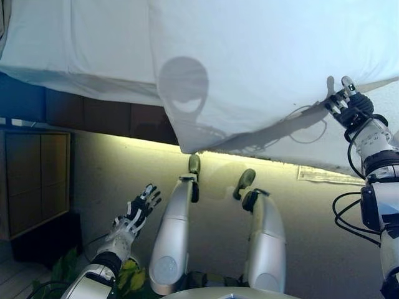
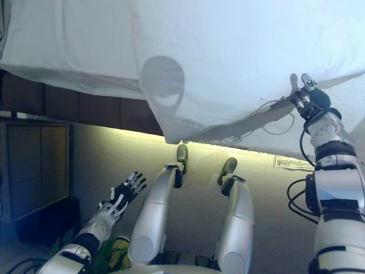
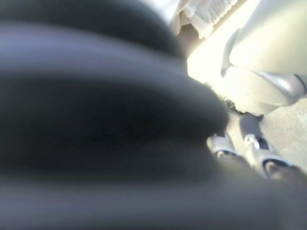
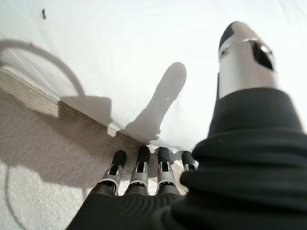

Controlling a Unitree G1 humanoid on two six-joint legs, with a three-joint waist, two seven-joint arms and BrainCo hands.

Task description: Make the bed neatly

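At the far right of the scene, the right hand (image 1: 347,103) sits at the near edge of the white duvet (image 1: 262,56), where that edge crosses the mattress (image 4: 43,158) beneath it. From the right wrist camera its fingers (image 4: 139,165) are straight and open by the hem while the thumb (image 4: 242,52) reaches out over the cloth, so it is not pinching the edge, though any actual contact is partly hidden. The duvet spreads away to the far side and to the left of this hand, its near edge running left to right, with one corner (image 1: 187,144) drooping off the side of the bed towards the floor. That hanging corner lies between the two hands, well apart from both. The left hand (image 1: 138,210) hovers low at the near left over the floor, fingers spread and holding nothing, so the right hand is the one placed to draw the edge straight. The cloth looks smooth, plain white and lightly creased, and probably drags easily.
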